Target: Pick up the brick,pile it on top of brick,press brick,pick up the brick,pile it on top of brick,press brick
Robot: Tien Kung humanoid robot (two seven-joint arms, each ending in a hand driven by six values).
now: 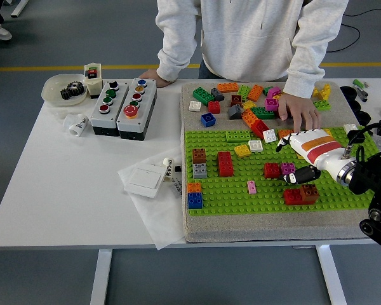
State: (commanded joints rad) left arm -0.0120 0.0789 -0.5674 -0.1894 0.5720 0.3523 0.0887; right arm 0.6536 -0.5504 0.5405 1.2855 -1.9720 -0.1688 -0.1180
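The right hand [301,155] hovers over the green baseplate [241,190], fingers spread and holding nothing. The red-and-brown brick stack [301,194] sits just toward the near edge from its fingertips, long axis running left-right. Only the right arm shows, so it is the nearer one. A red and magenta pair [280,169] lies just left. At the baseplate's far edge, a person's hand [298,113] rests among loose bricks [241,101]. The white table [63,190] beside it is mostly clear.

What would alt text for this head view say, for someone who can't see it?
A robot hand reaches from the right over a green baseplate dotted with colourful toy bricks, just above a red and brown brick pair. A person in a grey hoodie stands opposite, one hand resting among loose bricks.
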